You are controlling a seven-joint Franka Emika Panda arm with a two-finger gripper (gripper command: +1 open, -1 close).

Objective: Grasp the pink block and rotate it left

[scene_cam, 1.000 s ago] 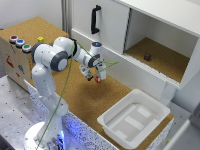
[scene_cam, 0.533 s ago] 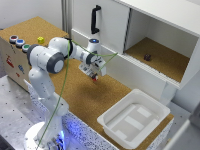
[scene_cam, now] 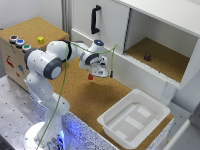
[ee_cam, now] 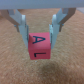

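1. The arm (scene_cam: 47,62) reaches out over the cork table (scene_cam: 87,97), in front of the white cabinet (scene_cam: 115,30).
2. The gripper (scene_cam: 92,75) points down, and the pink block (scene_cam: 91,77) sits between its fingertips.
3. In the wrist view, the two fingers (ee_cam: 21,24) press on two facing sides of the pink block (ee_cam: 40,47), so they are clamped on it.
4. In the exterior view the block looks like it is off the table, but how high is hard to tell.
5. The block looks like a cube, so no side is the long one.
6. It has black letters on it, an "A" on the upper face and an "L" on the face turned toward the wrist camera.
7. A small dark thing (scene_cam: 147,57) lies on the cabinet's open shelf.
8. A yellow block (scene_cam: 40,39) sits on top of the wood box (scene_cam: 20,65), near three round buttons (scene_cam: 20,43).
9. A white tray (scene_cam: 132,120) rests on the table, well apart from the gripper.
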